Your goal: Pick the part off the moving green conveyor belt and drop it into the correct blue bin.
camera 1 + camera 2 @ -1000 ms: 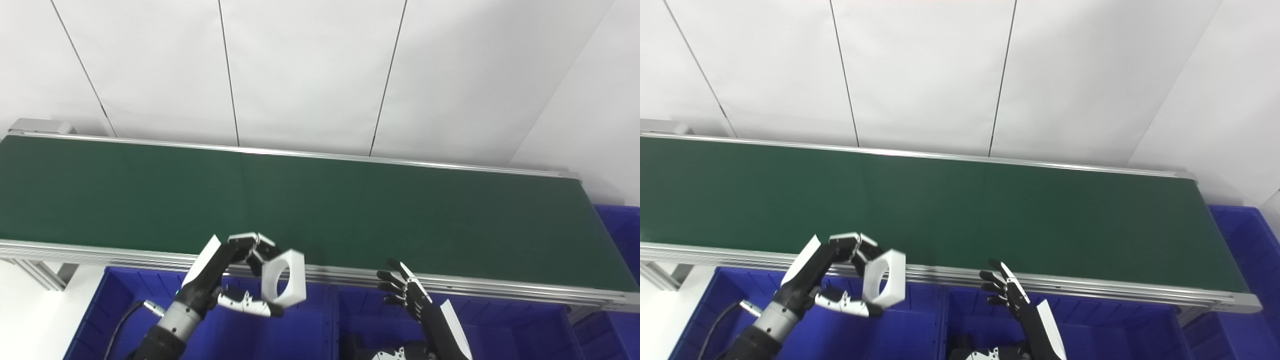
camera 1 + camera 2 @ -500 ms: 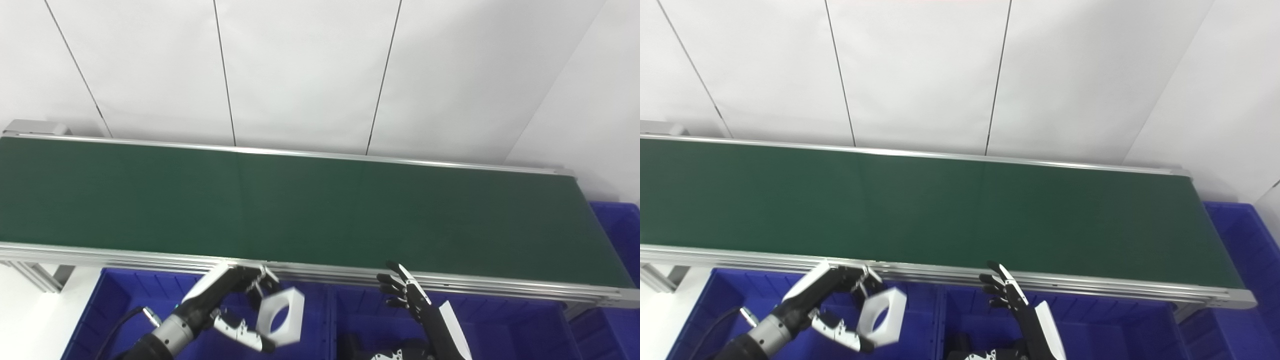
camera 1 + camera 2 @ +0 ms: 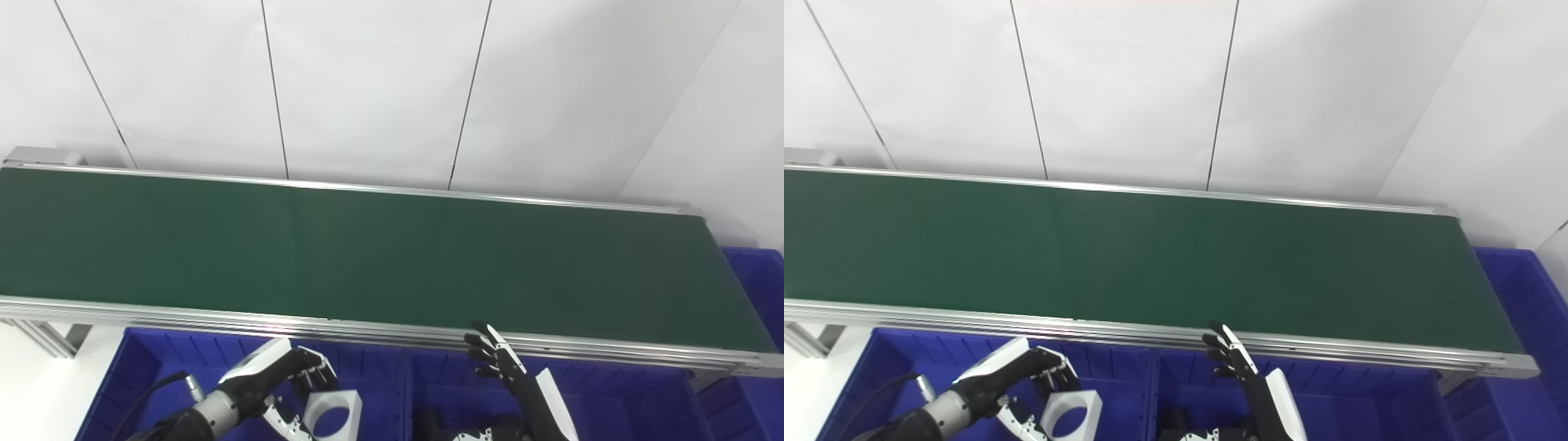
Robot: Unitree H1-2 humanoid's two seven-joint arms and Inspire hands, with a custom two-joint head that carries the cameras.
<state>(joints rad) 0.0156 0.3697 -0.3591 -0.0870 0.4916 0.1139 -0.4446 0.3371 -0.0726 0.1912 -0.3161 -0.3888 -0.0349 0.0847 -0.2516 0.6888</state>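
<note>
Since a second ago the left hand (image 3: 288, 383) has dropped from the conveyor belt's (image 3: 367, 251) near rail down into the left blue bin (image 3: 153, 367), carrying the white part (image 3: 331, 416) with it. Its fingers (image 3: 309, 373) appear still closed on the part's upper edge, though the picture's bottom edge cuts off the grip. The right hand (image 3: 496, 361) stands over the middle blue bin (image 3: 612, 398), fingers spread and empty.
</note>
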